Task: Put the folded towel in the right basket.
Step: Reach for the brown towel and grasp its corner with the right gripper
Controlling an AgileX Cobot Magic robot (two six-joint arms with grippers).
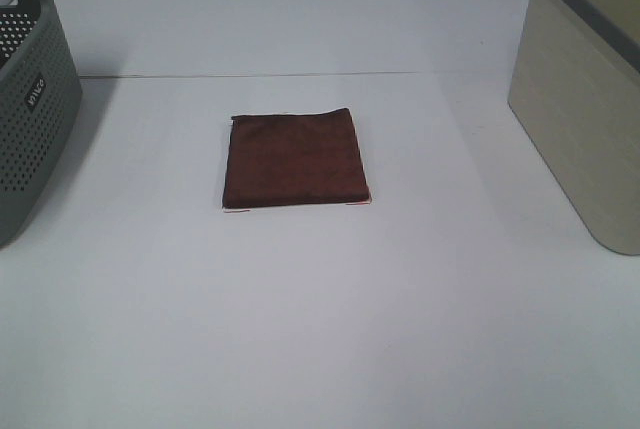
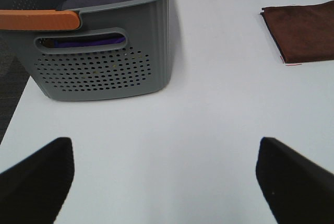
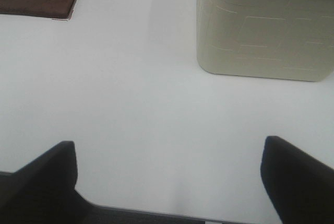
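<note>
Towel (image 1: pixel 295 159) flat, well ahead of left end effector (image 2: pixel 164 182) and right end effector (image 3: pixel 169 182) | near-square, long axis unclear | both spread wide, empty

A plain white counter (image 1: pixel 320 339) takes up nearly everything in front of me, its matte top evenly lit with only soft, faint shadows. Along the far side a thin seam marks where another bare white tabletop joins. Off the counter's left edge lies a dark grey floor (image 2: pixel 9 96).
</note>
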